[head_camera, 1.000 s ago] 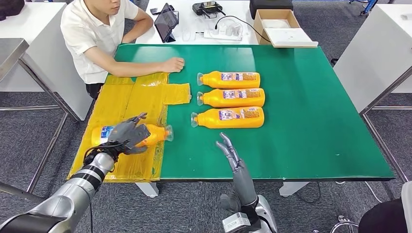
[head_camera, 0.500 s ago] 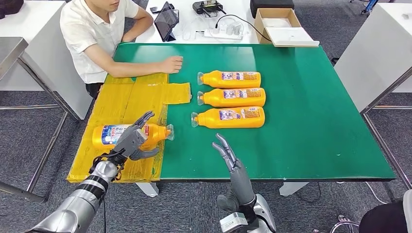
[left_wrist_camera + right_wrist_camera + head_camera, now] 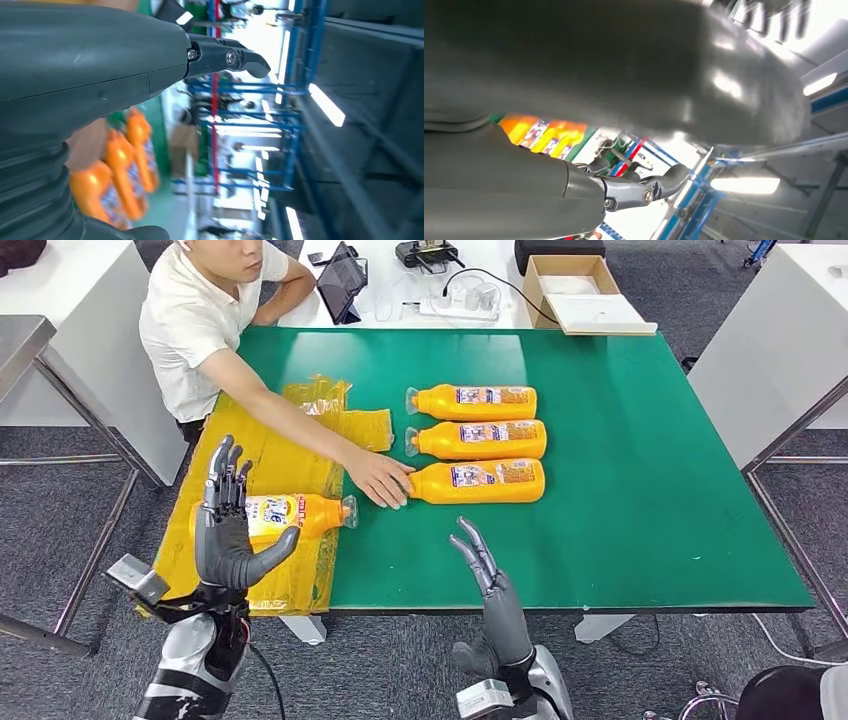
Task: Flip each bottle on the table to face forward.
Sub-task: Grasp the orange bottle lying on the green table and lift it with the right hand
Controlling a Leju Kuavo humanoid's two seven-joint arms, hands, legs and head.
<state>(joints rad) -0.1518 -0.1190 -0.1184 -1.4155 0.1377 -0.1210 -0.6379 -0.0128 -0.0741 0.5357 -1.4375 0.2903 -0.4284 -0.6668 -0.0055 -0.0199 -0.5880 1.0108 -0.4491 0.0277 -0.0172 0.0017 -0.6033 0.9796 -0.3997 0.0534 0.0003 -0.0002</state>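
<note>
- On the yellow plastic sheet [image 3: 262, 455] at the left end of the green surface [image 3: 640, 470] lies one orange bottle [image 3: 290, 515] on its side, cap toward the middle of the surface, its label showing.
- To the right of that bottle, well apart on the bare green, three more orange bottles lie side by side in a column: the far one [image 3: 472, 402], the middle one [image 3: 477, 440] and the near one [image 3: 474, 482], all with caps pointing left and labels up.
- The left hand [image 3: 226, 532] is raised upright just in front of the lone bottle, fingers spread, holding nothing.
- The right hand [image 3: 487, 580] stands at the near edge of the surface, right of the lone bottle, fingers straight and slightly parted, empty.
- A person in a white shirt [image 3: 196, 320] sits beyond the sheet and reaches across it; the person's hand [image 3: 382, 480] rests at the cap end of the near bottle in the column.
- Behind the surface, a white desk carries a tablet [image 3: 340, 282] and a cardboard box [image 3: 580, 295].
</note>
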